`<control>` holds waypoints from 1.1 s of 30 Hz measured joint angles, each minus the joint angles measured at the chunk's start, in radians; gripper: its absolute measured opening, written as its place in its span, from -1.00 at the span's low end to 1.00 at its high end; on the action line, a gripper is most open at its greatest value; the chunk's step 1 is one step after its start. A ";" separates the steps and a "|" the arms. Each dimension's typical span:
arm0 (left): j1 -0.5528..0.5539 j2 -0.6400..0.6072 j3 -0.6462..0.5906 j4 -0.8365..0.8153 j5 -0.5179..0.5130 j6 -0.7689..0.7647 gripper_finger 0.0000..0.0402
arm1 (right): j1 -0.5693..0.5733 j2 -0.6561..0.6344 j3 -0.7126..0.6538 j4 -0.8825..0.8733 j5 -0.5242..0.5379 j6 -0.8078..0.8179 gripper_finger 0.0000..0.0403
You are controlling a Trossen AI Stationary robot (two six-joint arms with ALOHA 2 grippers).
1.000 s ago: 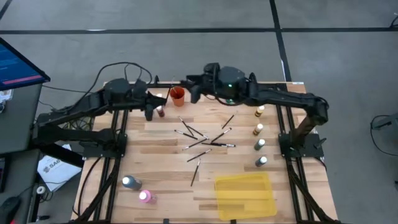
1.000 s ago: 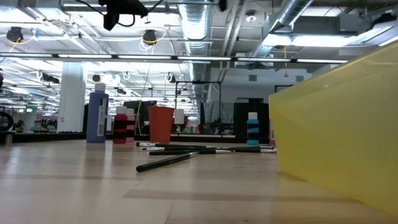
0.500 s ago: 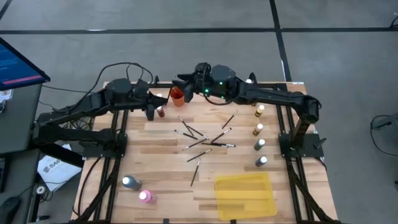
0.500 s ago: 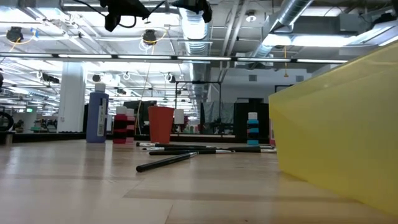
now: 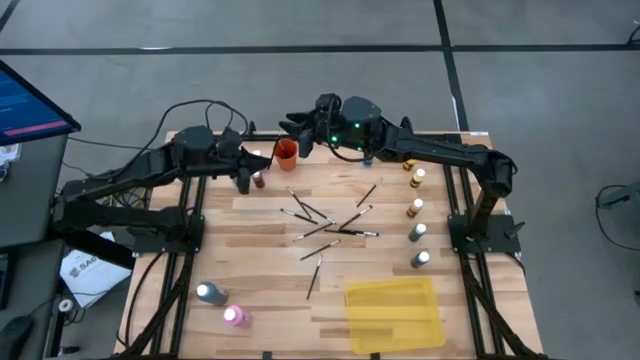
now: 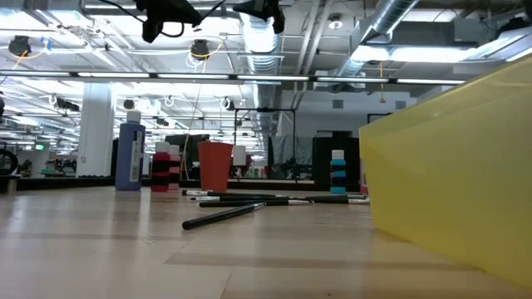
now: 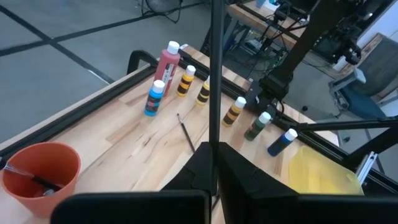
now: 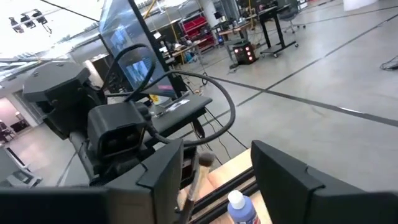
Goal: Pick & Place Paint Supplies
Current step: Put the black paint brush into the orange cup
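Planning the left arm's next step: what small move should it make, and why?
Probably wait briefly, then carry across to the orange cup. The left gripper is shut on an upright paintbrush beside the cup, but the right gripper hangs open close by it.

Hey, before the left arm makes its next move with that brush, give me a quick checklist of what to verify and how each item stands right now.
1. Left pincer grips the paintbrush: ok, shut on it, brush upright.
2. Orange cup stands upright and has room: ok, only a brush or so inside.
3. Space over the cup is free: not ok, the right pincer hovers high above it.
4. Right pincer is empty: cannot tell, its fingers stand apart but a pale stick shows between them.
5. Loose brushes cleared from the table middle: not ok, several lie crossed there.
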State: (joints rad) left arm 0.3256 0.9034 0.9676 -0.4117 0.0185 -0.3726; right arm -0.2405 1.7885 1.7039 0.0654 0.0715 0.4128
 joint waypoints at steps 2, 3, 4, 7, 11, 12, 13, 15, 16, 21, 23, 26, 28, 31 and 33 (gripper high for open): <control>0.000 0.013 0.000 0.005 0.000 0.001 -1.00 | 0.000 0.000 0.000 0.000 -0.003 -0.005 -0.19; 0.000 0.017 0.000 0.003 0.000 0.001 -1.00 | 0.000 0.000 0.000 0.000 -0.004 -0.005 -0.23; 0.000 0.021 0.000 0.005 0.000 0.001 -1.00 | 0.000 0.000 0.000 0.000 -0.007 -0.005 -0.29; 0.000 0.028 0.000 0.011 0.000 0.001 -1.00 | 0.000 0.000 0.000 0.000 -0.023 -0.005 -0.49; 0.000 0.027 0.000 0.015 -0.009 0.002 -1.00 | 0.000 0.000 0.000 -0.002 -0.041 -0.026 -0.83; 0.000 0.028 0.000 0.016 -0.010 0.002 -1.00 | 0.000 0.000 0.000 -0.002 -0.043 -0.028 -0.90; 0.000 0.028 0.000 0.016 -0.010 0.002 -1.00 | 0.000 0.000 0.000 -0.002 -0.042 -0.028 -0.95; 0.000 0.028 0.000 0.016 -0.011 0.002 -1.00 | -0.001 0.000 0.000 -0.002 -0.042 -0.030 -0.97; 0.000 0.028 0.000 0.017 -0.011 0.002 -1.00 | -0.001 0.000 0.000 -0.002 -0.042 -0.031 -0.98; 0.000 0.028 0.000 0.020 -0.034 0.002 -0.98 | -0.006 0.000 0.000 0.003 -0.042 -0.038 -0.99; 0.000 0.028 0.000 0.022 -0.064 0.002 -0.93 | -0.015 0.000 0.000 0.011 -0.042 -0.038 -1.00; 0.001 0.027 0.000 0.025 -0.090 0.038 -0.81 | -0.026 0.000 0.000 0.030 -0.043 -0.038 -1.00; 0.001 0.027 0.001 0.019 -0.104 0.059 -0.70 | -0.035 0.000 0.000 0.043 -0.037 -0.043 -1.00; 0.001 0.027 0.001 -0.008 -0.149 0.064 -0.51 | -0.047 0.000 0.000 0.041 0.000 -0.074 -1.00; 0.001 0.027 0.000 -0.032 -0.182 0.081 -0.39 | -0.057 0.000 0.000 0.040 0.017 -0.089 -1.00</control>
State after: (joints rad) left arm 0.3267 0.9306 0.9680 -0.4435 -0.1635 -0.2912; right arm -0.2976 1.7882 1.7042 0.1054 0.0882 0.3243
